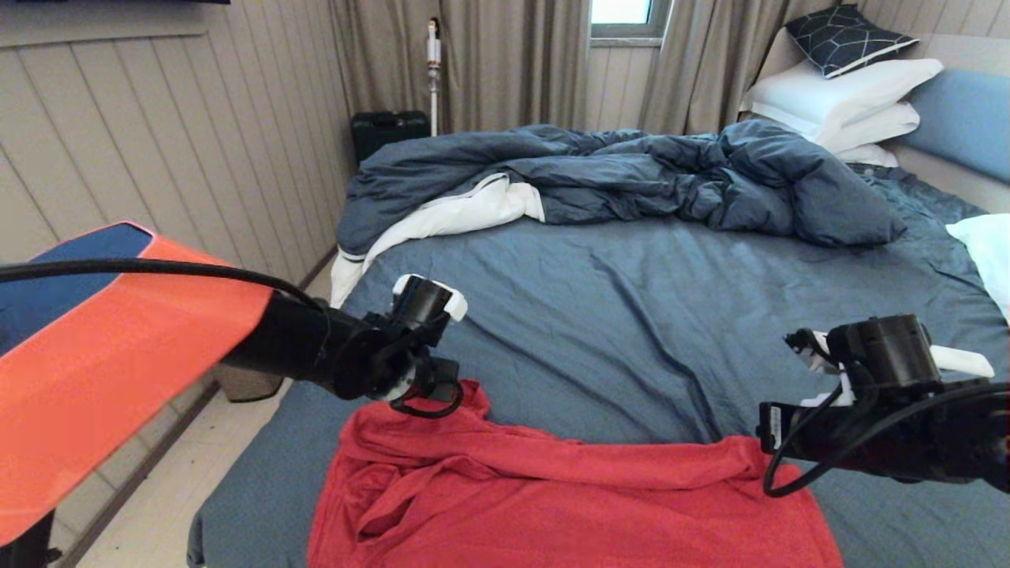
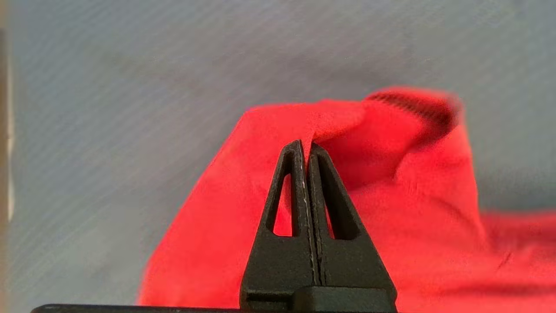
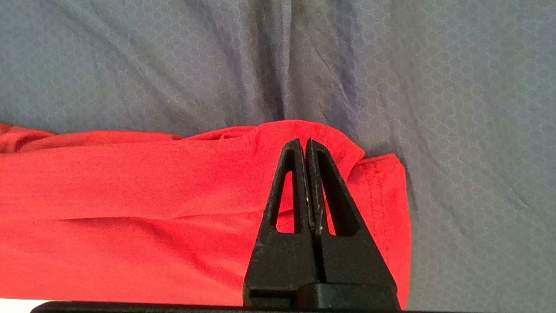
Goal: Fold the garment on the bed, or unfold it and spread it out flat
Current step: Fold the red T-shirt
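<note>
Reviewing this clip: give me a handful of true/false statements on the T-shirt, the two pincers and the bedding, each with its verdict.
1. Both pincers are shut. True: left pincer and right pincer show fingers pressed together.
2. The red T-shirt lies spread flat. False: it is rumpled and creased.
3. The duvet covers the T-shirt. False: it is bunched at the far side, apart from the shirt.
4. White pillows are stacked at the head of the bed. True.
5. The left pincer is at a raised corner of the T-shirt. True.
</note>
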Robot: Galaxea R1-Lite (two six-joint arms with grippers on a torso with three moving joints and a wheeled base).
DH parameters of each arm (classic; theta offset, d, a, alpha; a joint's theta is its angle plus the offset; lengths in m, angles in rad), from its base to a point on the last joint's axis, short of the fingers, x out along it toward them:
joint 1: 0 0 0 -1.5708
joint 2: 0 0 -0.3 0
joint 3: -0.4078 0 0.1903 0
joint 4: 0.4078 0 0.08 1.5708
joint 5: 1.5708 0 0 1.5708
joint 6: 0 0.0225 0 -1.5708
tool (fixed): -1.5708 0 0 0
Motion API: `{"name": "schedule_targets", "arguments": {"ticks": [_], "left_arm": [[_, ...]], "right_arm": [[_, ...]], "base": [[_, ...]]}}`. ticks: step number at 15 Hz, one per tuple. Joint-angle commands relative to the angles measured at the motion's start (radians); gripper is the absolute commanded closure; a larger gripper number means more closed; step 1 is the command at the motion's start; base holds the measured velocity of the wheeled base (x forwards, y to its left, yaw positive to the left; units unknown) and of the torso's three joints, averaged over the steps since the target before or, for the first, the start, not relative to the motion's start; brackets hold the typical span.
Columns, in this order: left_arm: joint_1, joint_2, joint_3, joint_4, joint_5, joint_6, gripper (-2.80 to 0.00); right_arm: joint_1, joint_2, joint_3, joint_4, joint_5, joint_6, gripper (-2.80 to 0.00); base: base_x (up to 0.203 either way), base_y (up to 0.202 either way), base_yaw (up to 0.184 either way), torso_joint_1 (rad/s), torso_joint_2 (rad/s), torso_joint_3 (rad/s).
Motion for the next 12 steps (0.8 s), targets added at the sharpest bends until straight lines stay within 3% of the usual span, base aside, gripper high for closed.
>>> {"name": "schedule_targets", "arguments": {"ticks": [1,4,7,12], "left_arm": [[-0.006,-0.087,0.074,-0.002,0.007,-0.006,0.00],[-0.046,-0.231,0.301,-0.019,0.062,-0.050,0.00],[-0.097,-0.379,0.502,-0.107,0.120,-0.081,0.00],[-0.208,-0.480,0.601,-0.152,0.267,-0.109,0.00]], "right_arm": [[-0.001,-0.003,0.002,-0.001,0.000,0.001,0.00],[-0.003,-0.009,0.019,-0.003,0.001,0.002,0.00],[0.001,-0.011,0.035,-0.022,0.000,0.003,0.00],[0.003,-0.014,0.043,-0.027,0.001,0.003,0.00]], "base": [[0.000,0.000,0.000,0.000,0.00,0.000],[0.000,0.000,0.000,0.000,0.00,0.000],[0.000,0.000,0.000,0.000,0.00,0.000],[0.000,0.000,0.000,0.000,0.00,0.000]]}}
